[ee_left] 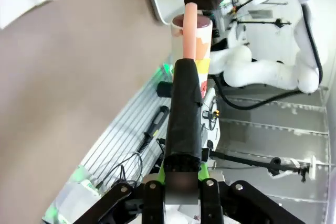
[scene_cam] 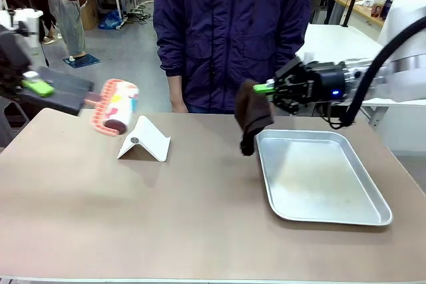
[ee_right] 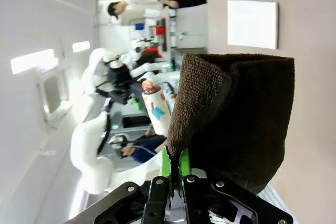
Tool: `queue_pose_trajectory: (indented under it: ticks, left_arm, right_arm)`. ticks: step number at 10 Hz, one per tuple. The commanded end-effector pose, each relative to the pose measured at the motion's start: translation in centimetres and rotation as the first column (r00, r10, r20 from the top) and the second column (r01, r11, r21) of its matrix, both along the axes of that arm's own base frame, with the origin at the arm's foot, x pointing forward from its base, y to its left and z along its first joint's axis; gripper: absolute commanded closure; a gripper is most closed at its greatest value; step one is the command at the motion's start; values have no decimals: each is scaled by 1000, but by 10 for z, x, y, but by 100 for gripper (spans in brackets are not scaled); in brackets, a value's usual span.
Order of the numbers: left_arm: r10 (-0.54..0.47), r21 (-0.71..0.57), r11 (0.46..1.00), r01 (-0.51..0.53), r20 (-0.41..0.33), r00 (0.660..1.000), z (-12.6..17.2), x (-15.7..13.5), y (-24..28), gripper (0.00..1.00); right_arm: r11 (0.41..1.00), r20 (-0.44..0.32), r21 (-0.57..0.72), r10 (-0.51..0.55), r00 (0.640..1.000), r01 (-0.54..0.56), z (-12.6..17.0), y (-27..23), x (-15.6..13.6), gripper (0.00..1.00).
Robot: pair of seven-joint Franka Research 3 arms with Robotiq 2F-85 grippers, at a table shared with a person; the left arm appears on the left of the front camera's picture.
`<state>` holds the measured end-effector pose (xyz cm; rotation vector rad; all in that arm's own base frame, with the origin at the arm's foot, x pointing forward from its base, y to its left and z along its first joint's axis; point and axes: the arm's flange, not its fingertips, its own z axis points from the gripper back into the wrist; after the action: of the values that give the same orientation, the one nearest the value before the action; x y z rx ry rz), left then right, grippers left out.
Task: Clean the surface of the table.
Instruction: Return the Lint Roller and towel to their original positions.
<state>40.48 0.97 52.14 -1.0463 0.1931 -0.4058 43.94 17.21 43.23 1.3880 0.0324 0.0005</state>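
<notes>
The right end effector [scene_cam: 266, 88] pinches a brown cloth [scene_cam: 253, 116] hanging above the desk [scene_cam: 166, 211] beside a metal tray [scene_cam: 319, 176]; the left end effector [scene_cam: 36, 86] clamps a lint roller [scene_cam: 114, 106] handle, near a white stand [scene_cam: 145, 140]

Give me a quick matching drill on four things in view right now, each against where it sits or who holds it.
Things:
1. lint roller
2. brown cloth
3. metal tray
4. white folded stand

Places or states:
A. lying on the table, on the robot's right side
B. held off the table by the left tool
C. standing on the table, under the lint roller's end
D. hanging from the right tool

Pairs: 1-B, 2-D, 3-A, 4-C
</notes>
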Motion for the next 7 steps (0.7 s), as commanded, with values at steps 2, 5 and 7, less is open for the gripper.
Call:
queue_pose_trajectory:
  ticks: [2, 5, 7]
  left_arm:
    - [5, 170, 985, 2, -38, 999, -8, 30, -48, 78]
    - [63, 349, 936, -50, -26, 998, -30, 65, -88, 78]
    - [126, 396, 913, -102, -34, 991, -41, 93, -106, 78]
  right_arm:
    - [989, -26, -142, 22, 999, -26, -22, 61, 3, 93]
    - [973, -19, -227, 43, 999, -46, -61, 88, 10, 93]
    - [967, -51, -250, 28, 998, -40, -75, 81, 16, 93]
